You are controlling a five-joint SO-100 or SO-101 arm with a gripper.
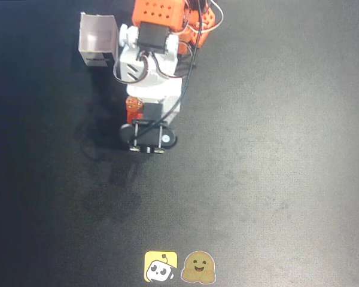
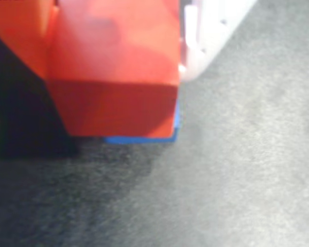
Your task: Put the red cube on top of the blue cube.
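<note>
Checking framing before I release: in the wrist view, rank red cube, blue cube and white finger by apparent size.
1. red cube, filling the upper left.
2. white finger, cropped by the frame.
3. blue cube, only a sliver below the red; mostly hidden, so true size is untold.

A hobby robot bench: a dark felt-like tabletop (image 1: 275, 149), an orange-and-white arm (image 1: 152, 72) with loose wiring, two cartoon stickers (image 1: 180, 266) below the hand, a white box (image 1: 96, 40) beside the arm
</note>
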